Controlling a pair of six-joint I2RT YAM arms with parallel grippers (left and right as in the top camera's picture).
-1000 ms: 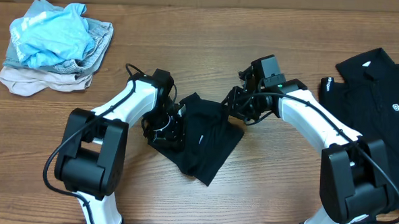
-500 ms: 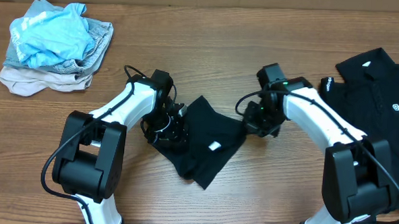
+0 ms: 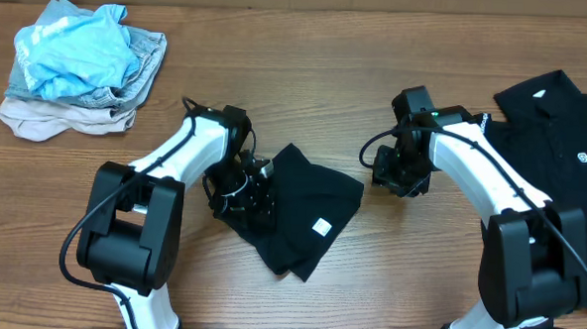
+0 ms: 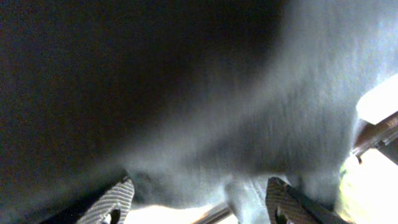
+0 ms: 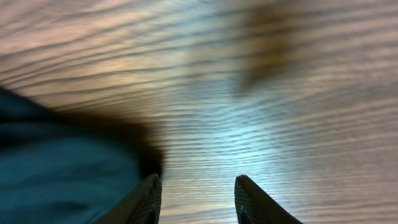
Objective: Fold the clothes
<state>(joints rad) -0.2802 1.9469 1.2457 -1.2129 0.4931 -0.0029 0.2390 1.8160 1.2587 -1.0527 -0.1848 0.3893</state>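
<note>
Across the middle of the counter [image 3: 376,89], the plain black shirt [image 3: 307,200] lies partly folded, white label [image 3: 322,226] up. At its left edge sits the left tool [image 4: 199,200], jaws apart; the right tool [image 5: 196,198], apart and empty, hovers over bare wood nearby. Next move probably needs a fresh edge grasp.

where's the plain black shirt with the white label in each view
Overhead: the plain black shirt lies near the centre, white label up.
Left wrist: the shirt fills nearly the whole picture, right at the open left tool.
Right wrist: dark cloth at lower left, probably its edge, beside the open right tool.
Shared landmark: the wood table, clear in overhead and right wrist.
</note>
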